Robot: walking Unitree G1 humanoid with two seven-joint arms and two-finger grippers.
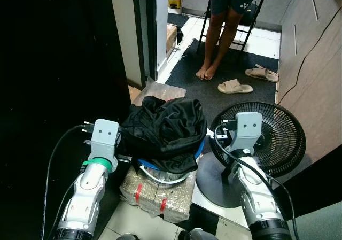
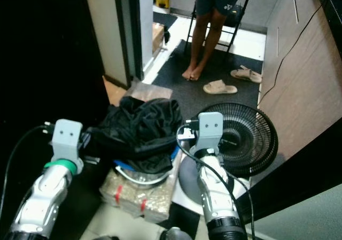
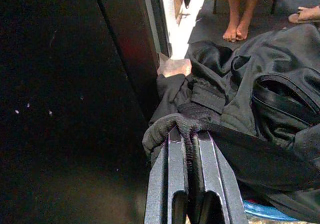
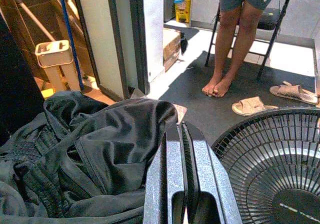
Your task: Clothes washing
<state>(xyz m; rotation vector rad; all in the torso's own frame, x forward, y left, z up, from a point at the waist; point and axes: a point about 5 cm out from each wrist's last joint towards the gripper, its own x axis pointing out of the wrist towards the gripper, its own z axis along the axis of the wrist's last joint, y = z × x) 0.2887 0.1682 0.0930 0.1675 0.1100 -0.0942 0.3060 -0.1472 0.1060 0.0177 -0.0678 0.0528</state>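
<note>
A heap of shiny black clothing (image 1: 163, 129) sits piled in a round basin with a blue rim (image 1: 199, 153), which rests on a plastic-wrapped block with red tape (image 1: 156, 195) on the floor. The left hand (image 3: 189, 134) is at the heap's left edge, its two black fingers (image 3: 172, 164) pressed together on a ribbed black fold of the clothing. The right hand (image 4: 183, 134) is at the heap's right side, fingers pressed flat together with nothing between them, the cloth just beside them. Right of the heap stands a black floor fan with a round wire grille (image 1: 278, 138). Beyond the heap, a barefoot person (image 1: 216, 31) stands before a black folding chair (image 1: 248, 15), with two beige sandals (image 1: 235, 86) on the dark mat nearby.
</note>
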